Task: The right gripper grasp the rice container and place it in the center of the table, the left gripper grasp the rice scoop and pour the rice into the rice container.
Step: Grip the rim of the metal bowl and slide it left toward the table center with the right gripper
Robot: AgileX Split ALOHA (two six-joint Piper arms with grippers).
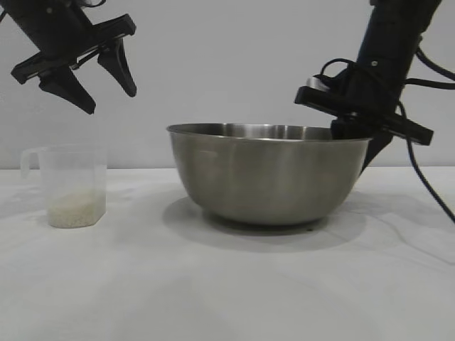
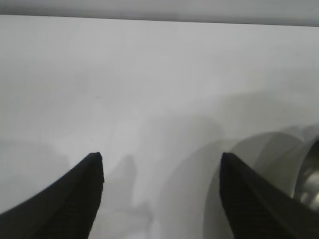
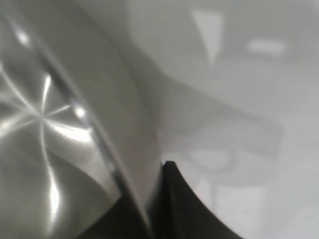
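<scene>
We are seeing the bowl (image 1: 269,174) sitting upright on the table (image 1: 227,284), about at the middle of the exterior view. The right gripper (image 1: 353,131) is reaching down at the bowl's right rim, with one finger dropping outside the wall and the rest going behind the rim. In the right wrist view, the bowl's rim (image 3: 94,139) is running between the dark finger (image 3: 174,199) on the outside and the part of the gripper inside the bowl, so the jaws are straddling the rim; we cannot tell whether they are pressing on the metal or merely standing around it.

The scoop (image 1: 69,186) is standing upright on the table well to the left of the bowl, its handle pointing away from the bowl, with rice (image 1: 72,211) lying in its bottom. The left gripper (image 1: 110,99) is hovering above the scoop, tilted, its fingers spread wide and holding nothing. In the left wrist view both fingers (image 2: 75,199) are framing bare table (image 2: 149,89), and an edge of the bowl (image 2: 309,179) is showing beside one of them.
</scene>
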